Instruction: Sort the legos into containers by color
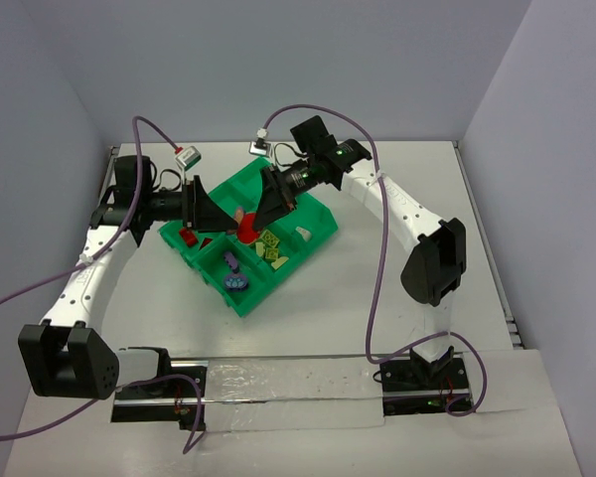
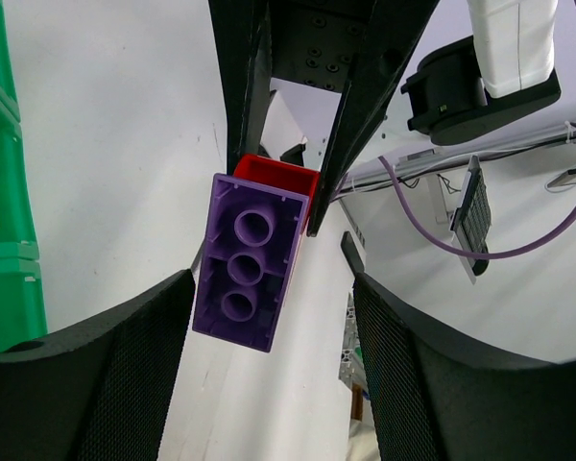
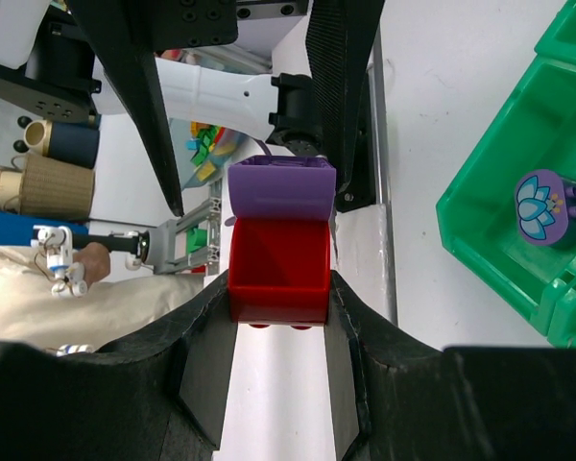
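At the left wrist, we are finding the purple brick masking most of the red brick behind it, and the green tray running off the left edge. At the right wrist, the tray is running off the right edge. From overhead, the left gripper and right gripper are hiding the purple brick, leaving only a red scrap showing; the loose pieces in the tray are reading small but clear enough to tell apart by colour.

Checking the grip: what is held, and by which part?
The right gripper clamps the red brick by its sides; the purple brick stuck to it sits inside the open left gripper.
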Controlling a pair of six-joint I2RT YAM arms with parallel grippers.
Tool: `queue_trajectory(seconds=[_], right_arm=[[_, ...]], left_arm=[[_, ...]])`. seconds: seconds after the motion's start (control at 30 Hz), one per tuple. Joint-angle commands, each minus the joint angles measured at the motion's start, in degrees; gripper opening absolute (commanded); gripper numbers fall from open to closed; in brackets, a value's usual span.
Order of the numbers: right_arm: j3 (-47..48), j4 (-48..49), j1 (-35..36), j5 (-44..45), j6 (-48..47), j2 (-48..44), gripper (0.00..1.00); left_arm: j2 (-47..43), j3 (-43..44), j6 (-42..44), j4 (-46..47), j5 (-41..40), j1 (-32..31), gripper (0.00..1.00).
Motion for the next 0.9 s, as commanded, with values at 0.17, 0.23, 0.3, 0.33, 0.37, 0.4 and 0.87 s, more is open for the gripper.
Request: queue_trajectory(seconds=[0.17,0.23,0.3,0.33,0.37,0.4,0.87], right_arm=[[1.3,2.1,0.3,-1.5,0.8,-1.5,0.00],[1.0,2.2,0.4,-1.4,0.9,-1.6,0.00],[0.9,2.3,0.4,-1.3,0.9,-1.7,0.00],[0.8,2.3,0.5,-1.3,0.9,-1.7,0.00],[0.6,2.4,0.5,-1.2,0.9,-1.8,0.00],[0.5,2.5,0.5,-1.2,1.0,-1.8,0.00],[-6.3,2.8,-0.2,0.1,-1.0,-4.8,0.00]], left_arm=[[-1.8,-1.4,-1.6,5.5,2.7,-0.5,0.66],[-1.8,-1.7,-1.5,5.6,2.7,-0.5,0.56],[-2.0,-2.0,-2.0,6.0,2.5,-0.5,0.41],[-2.1,-2.1,-2.2,6.5,2.4,-0.5,0.34],[-2.2,-2.1,-2.4,6.7,2.3,-0.5,0.27],[-2.3,-2.1,-2.6,6.8,2.1,-0.5,0.17],[-6.1,-6.9,-9.0,12.9,-3.5,9.4,0.00]])
